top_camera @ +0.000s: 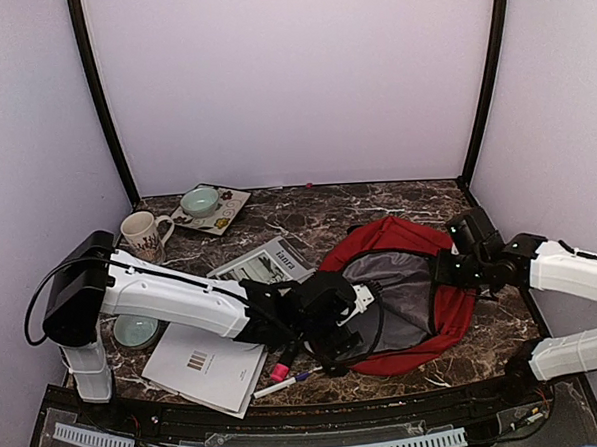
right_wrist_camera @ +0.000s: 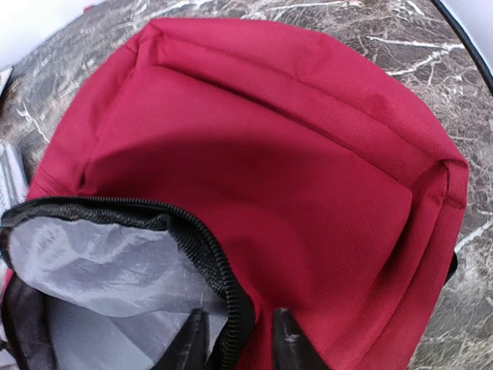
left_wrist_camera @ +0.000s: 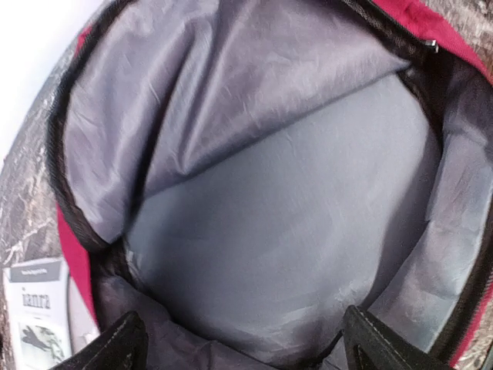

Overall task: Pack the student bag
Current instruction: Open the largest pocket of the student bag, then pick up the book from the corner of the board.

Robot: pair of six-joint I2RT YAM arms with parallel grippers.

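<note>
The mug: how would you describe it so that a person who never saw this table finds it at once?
From the big red bag on the marble table, look to the far left corner. The mug stands there, beside a tray holding a pale green bowl. It alone is a tall cream cup with a handle.

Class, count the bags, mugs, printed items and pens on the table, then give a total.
Bags: 1, student bag
Mugs: 1, mug
Printed items: 2, magazine, white booklet
Pens: 2, pink pen, white pen
Total: 6
</note>
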